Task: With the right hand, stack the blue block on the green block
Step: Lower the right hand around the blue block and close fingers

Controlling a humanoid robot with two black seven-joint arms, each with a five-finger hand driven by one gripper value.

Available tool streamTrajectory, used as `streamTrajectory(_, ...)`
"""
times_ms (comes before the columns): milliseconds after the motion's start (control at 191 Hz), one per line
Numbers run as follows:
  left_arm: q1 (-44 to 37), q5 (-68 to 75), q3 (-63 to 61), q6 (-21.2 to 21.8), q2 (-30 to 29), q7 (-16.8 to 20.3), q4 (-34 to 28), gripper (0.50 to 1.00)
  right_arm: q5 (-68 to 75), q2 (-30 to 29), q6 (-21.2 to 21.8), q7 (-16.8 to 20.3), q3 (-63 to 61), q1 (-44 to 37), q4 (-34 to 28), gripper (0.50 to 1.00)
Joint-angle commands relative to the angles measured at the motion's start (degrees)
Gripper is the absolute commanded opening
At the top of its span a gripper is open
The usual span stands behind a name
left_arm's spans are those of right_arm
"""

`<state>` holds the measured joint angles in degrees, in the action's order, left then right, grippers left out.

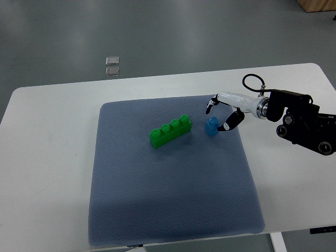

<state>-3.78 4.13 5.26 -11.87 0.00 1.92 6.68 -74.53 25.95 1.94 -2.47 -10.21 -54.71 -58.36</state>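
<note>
Blue block (211,126) on the grey mat (173,210), at 3 o'clock of the green block (170,131), with the right hand (224,109) arched open-fingered over it, not gripping.

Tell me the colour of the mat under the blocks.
Greyish blue mat, seen in the top view.

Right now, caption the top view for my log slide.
Right hand open beside the blue block, not yet grasping; green block lies apart on the grey mat.
</note>
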Motion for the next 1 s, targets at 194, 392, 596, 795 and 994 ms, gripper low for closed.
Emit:
streamTrajectory(194,0.0,0.0,0.0,0.0,0.0,0.0,0.0,1.0,0.1,-1.0,0.2,0.0,0.1,0.0,-0.1,0.834)
streamTrajectory(392,0.0,0.0,0.0,0.0,0.0,0.0,0.0,1.0,-0.6,-1.0,0.1,-0.1,1.6,-0.2,-0.1,0.827)
streamTrajectory(596,0.0,0.0,0.0,0.0,0.0,0.0,0.0,1.0,-1.2,-1.0,0.2,-0.1,1.7,0.0,-0.1,0.795)
streamTrajectory(795,0.0,0.0,0.0,0.0,0.0,0.0,0.0,1.0,-2.4,-1.0,0.1,-0.2,1.7,0.0,-0.3,0.764)
streamTrajectory(994,0.0,0.0,-0.1,0.0,0.0,0.0,0.0,1.0,-2.5,-1.0,0.1,-0.3,1.7,-0.1,-0.4,0.76)
